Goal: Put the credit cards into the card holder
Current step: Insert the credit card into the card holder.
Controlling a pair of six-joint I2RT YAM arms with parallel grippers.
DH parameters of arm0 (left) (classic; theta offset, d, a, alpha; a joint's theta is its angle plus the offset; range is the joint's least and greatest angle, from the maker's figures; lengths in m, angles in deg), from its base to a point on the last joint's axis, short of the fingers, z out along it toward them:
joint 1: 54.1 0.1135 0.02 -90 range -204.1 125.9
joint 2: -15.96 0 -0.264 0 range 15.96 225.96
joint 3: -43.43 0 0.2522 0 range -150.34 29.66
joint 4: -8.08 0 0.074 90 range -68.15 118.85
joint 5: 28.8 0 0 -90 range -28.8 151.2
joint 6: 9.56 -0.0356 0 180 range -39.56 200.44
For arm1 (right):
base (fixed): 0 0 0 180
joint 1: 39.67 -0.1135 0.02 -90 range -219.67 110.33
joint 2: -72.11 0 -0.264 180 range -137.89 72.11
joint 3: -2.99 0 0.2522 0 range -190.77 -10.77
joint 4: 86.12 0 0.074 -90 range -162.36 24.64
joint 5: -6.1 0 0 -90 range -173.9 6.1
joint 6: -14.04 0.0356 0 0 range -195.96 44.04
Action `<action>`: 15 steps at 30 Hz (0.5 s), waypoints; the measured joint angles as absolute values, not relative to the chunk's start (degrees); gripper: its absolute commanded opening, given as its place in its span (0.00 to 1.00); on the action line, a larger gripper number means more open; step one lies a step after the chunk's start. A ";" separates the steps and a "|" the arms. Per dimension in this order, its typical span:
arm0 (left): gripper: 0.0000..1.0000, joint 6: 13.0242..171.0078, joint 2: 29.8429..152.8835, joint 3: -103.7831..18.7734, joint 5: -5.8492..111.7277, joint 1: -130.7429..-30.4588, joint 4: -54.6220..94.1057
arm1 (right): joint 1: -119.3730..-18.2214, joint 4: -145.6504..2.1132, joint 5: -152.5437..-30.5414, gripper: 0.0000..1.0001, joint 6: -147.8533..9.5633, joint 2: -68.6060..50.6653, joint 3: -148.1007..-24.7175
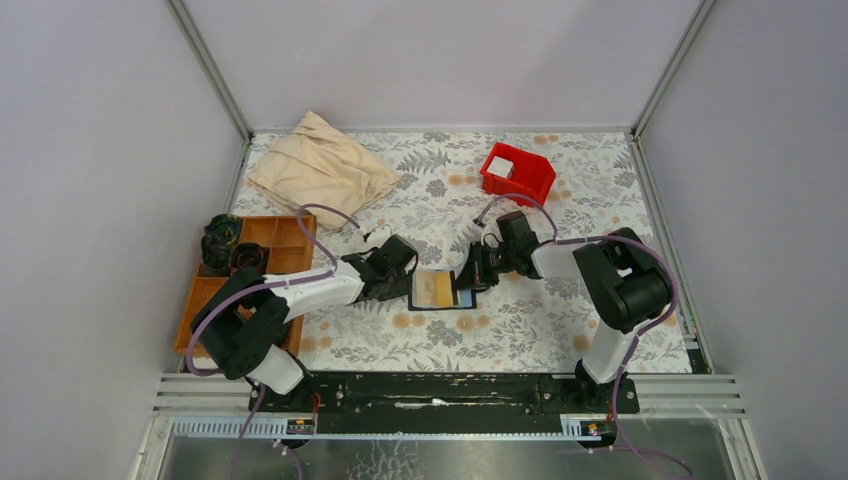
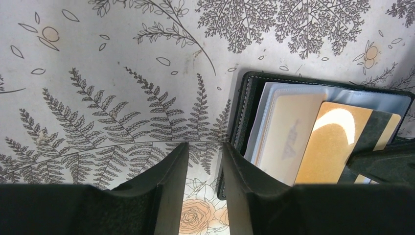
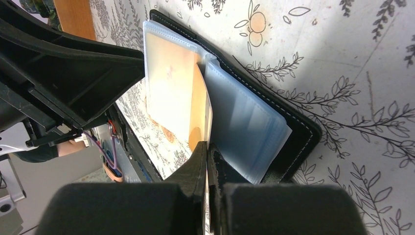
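The black card holder lies open on the floral cloth between both arms, its clear sleeves showing. One tan credit card sits in a sleeve. A second tan credit card with a dark stripe stands edge-on between the sleeves, with my right gripper shut on its near end. My left gripper is open at the holder's left edge; only cloth shows between its fingers, and one finger lies over that edge. In the top view the left gripper and right gripper flank the holder.
A red bin with a white item inside stands at the back right. A crumpled beige cloth lies at the back left. A brown compartment tray holding dark objects sits along the left edge.
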State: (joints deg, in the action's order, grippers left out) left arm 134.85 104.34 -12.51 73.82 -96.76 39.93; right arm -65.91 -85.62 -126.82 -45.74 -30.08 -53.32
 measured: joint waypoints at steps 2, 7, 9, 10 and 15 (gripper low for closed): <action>0.40 134.72 104.69 -12.79 73.80 -96.76 39.76 | -65.91 -85.27 -126.42 0.00 -45.96 -30.08 -53.56; 0.40 134.43 105.08 -13.06 73.76 -96.76 39.36 | -65.91 -84.44 -125.35 0.00 -46.38 -30.08 -54.24; 0.40 134.37 105.10 -13.06 73.76 -96.76 39.32 | -65.91 -84.07 -125.03 0.00 -46.53 -30.08 -54.63; 0.40 134.35 105.10 -13.06 73.76 -96.76 39.32 | -65.91 -83.92 -124.89 0.00 -46.59 -30.08 -54.87; 0.40 134.24 105.17 -13.06 73.76 -96.76 39.30 | -65.91 -82.95 -123.71 0.00 -47.23 -30.26 -56.14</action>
